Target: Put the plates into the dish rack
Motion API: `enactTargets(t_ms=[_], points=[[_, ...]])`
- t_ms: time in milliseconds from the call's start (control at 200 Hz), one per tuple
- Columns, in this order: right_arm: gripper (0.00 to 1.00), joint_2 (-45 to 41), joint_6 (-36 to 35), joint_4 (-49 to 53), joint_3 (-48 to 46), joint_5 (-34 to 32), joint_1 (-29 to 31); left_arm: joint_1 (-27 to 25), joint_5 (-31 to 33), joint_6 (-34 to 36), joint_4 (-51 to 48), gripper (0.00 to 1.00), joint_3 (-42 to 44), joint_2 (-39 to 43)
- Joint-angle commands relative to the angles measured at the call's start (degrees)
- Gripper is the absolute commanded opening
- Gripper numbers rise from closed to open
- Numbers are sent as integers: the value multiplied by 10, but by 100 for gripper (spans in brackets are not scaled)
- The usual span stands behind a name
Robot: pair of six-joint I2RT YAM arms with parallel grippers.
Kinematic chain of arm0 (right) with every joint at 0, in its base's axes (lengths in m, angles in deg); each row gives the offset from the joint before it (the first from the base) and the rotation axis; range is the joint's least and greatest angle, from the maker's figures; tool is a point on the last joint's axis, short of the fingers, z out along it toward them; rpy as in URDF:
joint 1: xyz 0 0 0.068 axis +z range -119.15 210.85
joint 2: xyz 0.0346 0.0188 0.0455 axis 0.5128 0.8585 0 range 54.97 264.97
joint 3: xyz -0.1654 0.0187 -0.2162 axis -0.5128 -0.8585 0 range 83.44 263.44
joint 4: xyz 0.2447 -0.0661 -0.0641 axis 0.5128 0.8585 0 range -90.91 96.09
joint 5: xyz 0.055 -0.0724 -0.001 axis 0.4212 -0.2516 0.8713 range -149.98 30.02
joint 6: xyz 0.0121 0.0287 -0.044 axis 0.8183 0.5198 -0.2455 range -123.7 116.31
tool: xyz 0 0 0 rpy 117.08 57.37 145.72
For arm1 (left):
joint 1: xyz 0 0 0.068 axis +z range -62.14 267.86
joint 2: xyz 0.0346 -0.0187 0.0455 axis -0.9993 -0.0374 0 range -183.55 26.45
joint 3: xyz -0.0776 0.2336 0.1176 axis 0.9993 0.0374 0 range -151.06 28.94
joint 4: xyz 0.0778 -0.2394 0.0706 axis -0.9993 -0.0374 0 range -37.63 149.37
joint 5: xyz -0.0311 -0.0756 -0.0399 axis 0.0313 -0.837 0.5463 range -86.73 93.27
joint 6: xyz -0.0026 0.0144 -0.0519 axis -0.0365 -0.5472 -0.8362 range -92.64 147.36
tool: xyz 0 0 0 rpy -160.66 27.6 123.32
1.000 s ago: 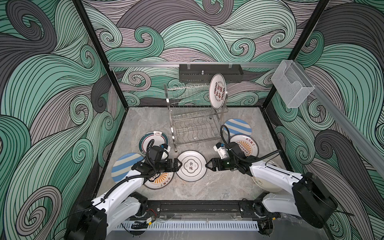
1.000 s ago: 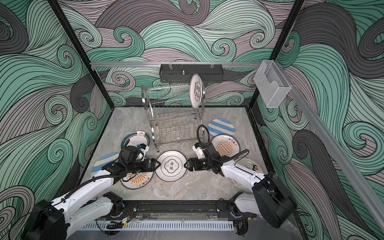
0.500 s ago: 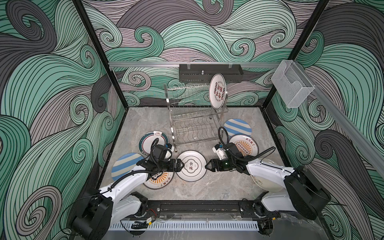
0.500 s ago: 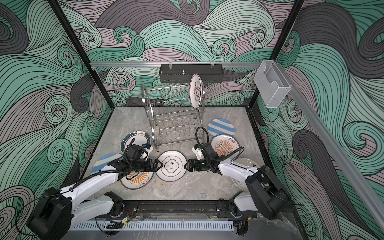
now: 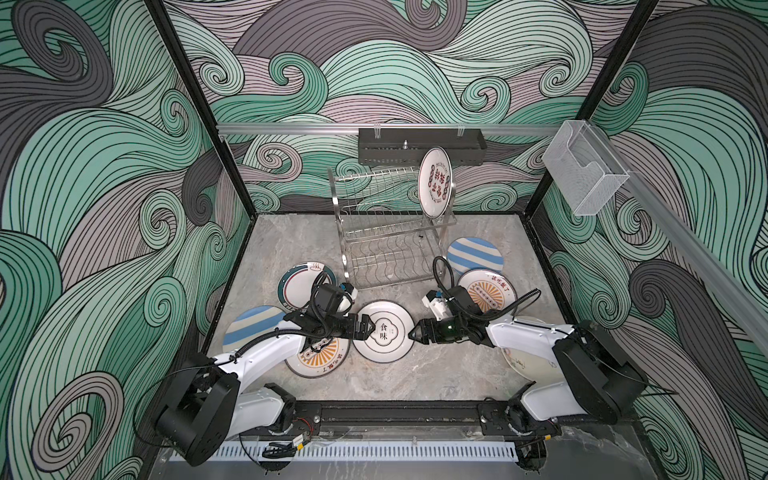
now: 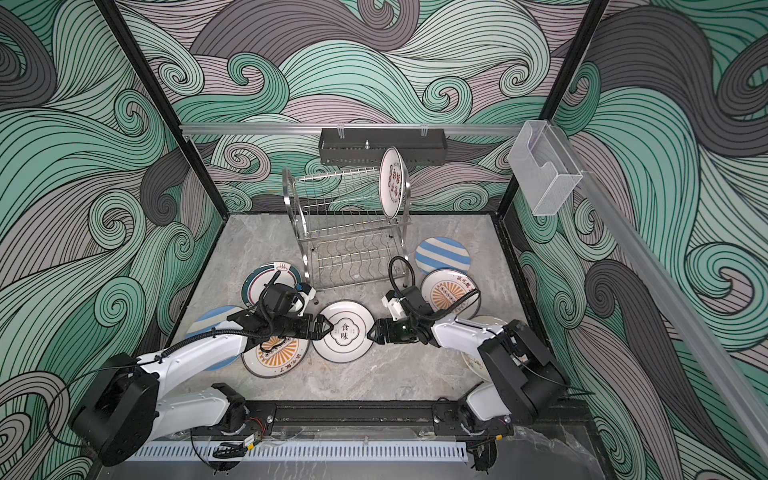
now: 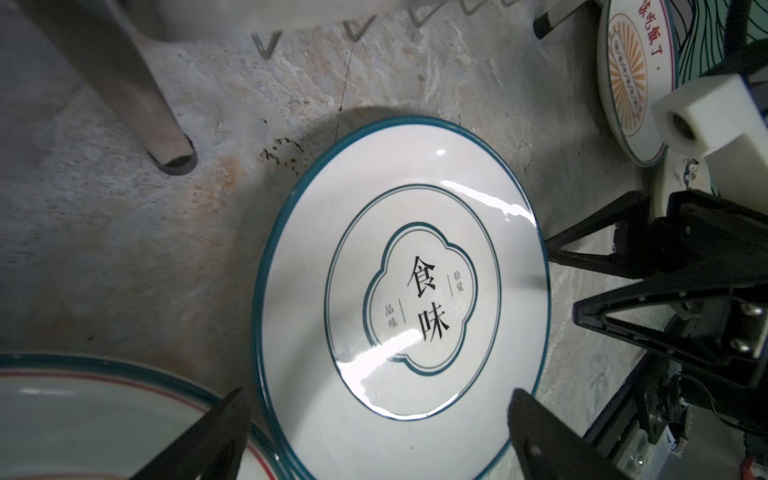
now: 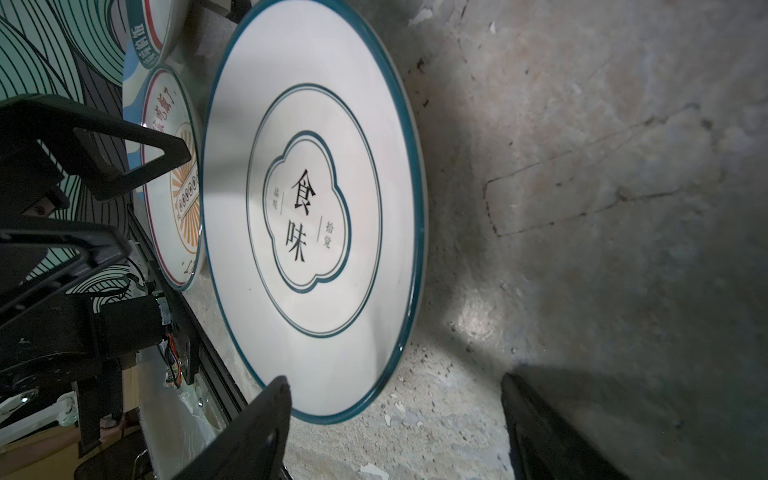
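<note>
centre plate (image 5: 384, 332) lies flat on worktop (image 5: 436, 374), just near of rack (image 5: 386, 232). left end effector (image 5: 369, 327) at its left rim, right end effector (image 5: 413, 332) at its right rim; both with jaws apart. red-print plate (image 5: 434, 183) stands on edge in rack's top tier, right end.

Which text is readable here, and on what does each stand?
"食味": black, centre of the teal-rimmed white plate.
"该吃饭了": red, rim of the right orange sunburst plate; partly legible on the left orange sunburst plate.
Small characters beside "食味": too small to trust.
Print on the red-lettered plate in the dish rack: too small.
White lettering on the green-banded plate: blurred.
</note>
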Motion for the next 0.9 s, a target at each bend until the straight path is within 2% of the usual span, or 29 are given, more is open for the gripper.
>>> enactTargets(t_ms=[0,485,630,801,896], points=[[79,19,13,-17,8,4,-2,-6,5,14,-4,99,-20,-9],[68,63,45,-62,2,11,-14,-23,-11,25,4,99,-31,-37],[62,73,54,-76,-2,17,-19,-29,-20,26,8,98,-35,-45],[62,79,66,-96,-12,20,-30,-37,-24,29,13,99,-41,-52],[58,79,75,-109,-19,26,-37,-40,-30,30,19,99,-41,-54]])
